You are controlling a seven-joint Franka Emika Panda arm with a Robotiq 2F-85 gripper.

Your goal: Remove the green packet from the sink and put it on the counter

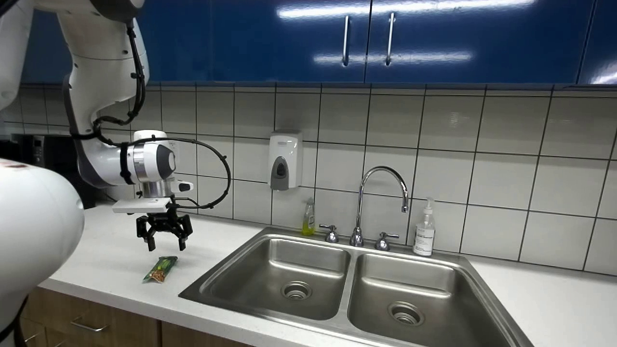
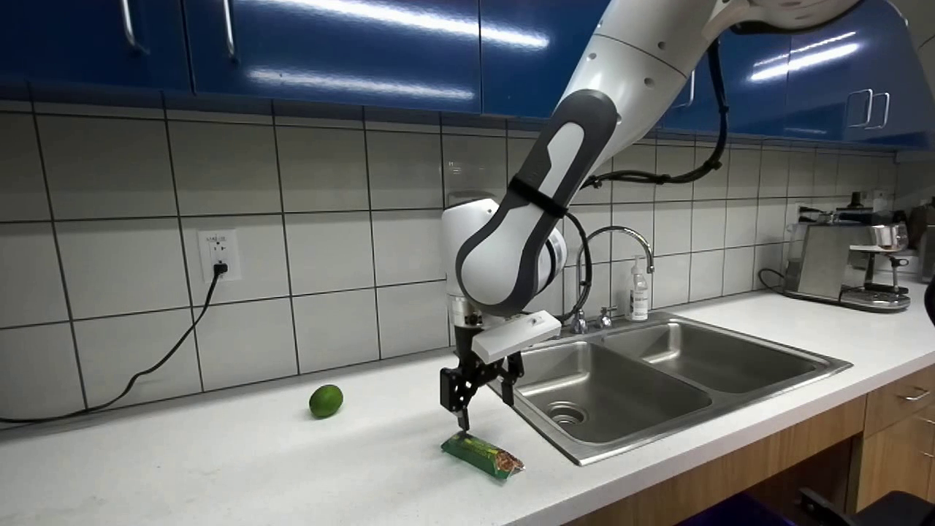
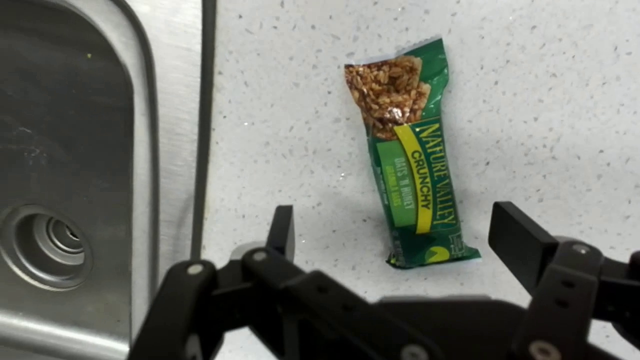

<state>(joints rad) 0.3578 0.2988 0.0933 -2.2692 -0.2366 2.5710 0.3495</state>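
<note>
oblong green packet [image 3: 410, 155] lies on speckled off-white counter [image 3: 280, 140] beside double-basin steel sink [image 1: 347, 289], black two-fingered gripper [image 1: 167, 246] spread wide, empty: transfer apparently complete, withdrawal remaining.

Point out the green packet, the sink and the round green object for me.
Green packet [image 3: 415, 161]: wrist view, on the yellow band of its wrapper.
Sink [image 1: 349, 284]: an exterior view, on the steel divider between its basins.
Round green object [image 2: 326, 401]: an exterior view, on the middle of its skin.
</note>
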